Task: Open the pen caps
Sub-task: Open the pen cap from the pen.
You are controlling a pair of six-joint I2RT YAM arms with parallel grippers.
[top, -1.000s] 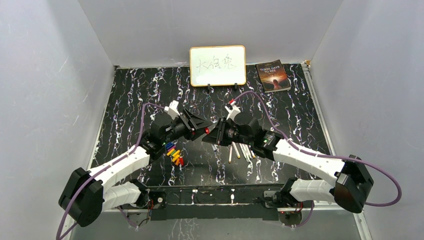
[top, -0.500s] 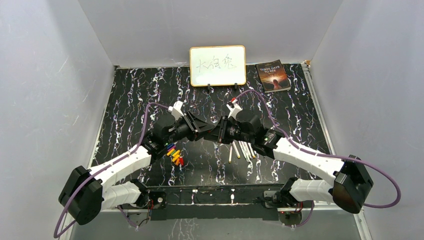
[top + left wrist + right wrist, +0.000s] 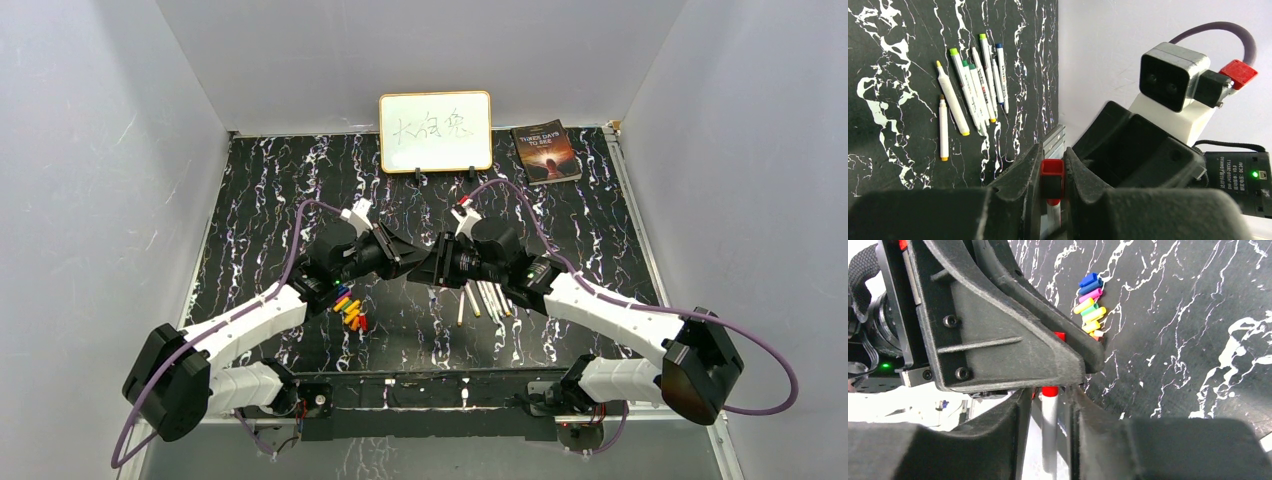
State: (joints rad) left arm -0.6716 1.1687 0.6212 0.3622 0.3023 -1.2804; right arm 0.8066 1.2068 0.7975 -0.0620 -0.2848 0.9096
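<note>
My left gripper (image 3: 412,260) and right gripper (image 3: 434,268) meet tip to tip above the table's middle. In the left wrist view the left gripper (image 3: 1052,161) is shut on a red pen cap (image 3: 1052,172), with a white pen barrel (image 3: 1053,216) running on below it. In the right wrist view the right gripper (image 3: 1050,396) is opening around that white pen (image 3: 1049,432), whose red end (image 3: 1050,391) goes in behind the left gripper's fingers (image 3: 1013,347). Several loose coloured pen caps (image 3: 350,310) lie in a pile left of centre. Several white pens (image 3: 485,300) lie right of centre.
A small whiteboard (image 3: 435,131) stands at the back on the black marbled table (image 3: 260,200), with a book (image 3: 545,152) to its right. Grey walls close in the sides and the back. The pens also show in the left wrist view (image 3: 973,95), the cap pile in the right wrist view (image 3: 1090,310).
The left gripper has moved right, closing on the red pen cap. The red spot seen between the two grippers a second ago is now hidden between them.
</note>
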